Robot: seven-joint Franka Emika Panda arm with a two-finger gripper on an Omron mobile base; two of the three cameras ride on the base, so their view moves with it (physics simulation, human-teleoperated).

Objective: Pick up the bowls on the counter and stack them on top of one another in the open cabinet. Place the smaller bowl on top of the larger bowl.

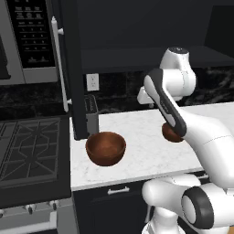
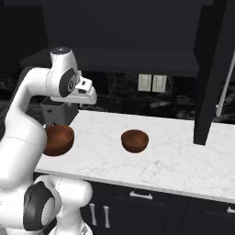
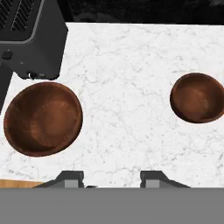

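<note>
Glossy wood-grain larger bowl (image 3: 43,118), rounder smaller bowl (image 3: 197,97), speckled marble counter (image 3: 127,65), claw (image 3: 111,177) wide, empty.

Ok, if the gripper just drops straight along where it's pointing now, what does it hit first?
Most likely bare counter: the open gripper aims between the larger bowl and the smaller bowl, touching neither. Height above the marble is hard to judge.
</note>
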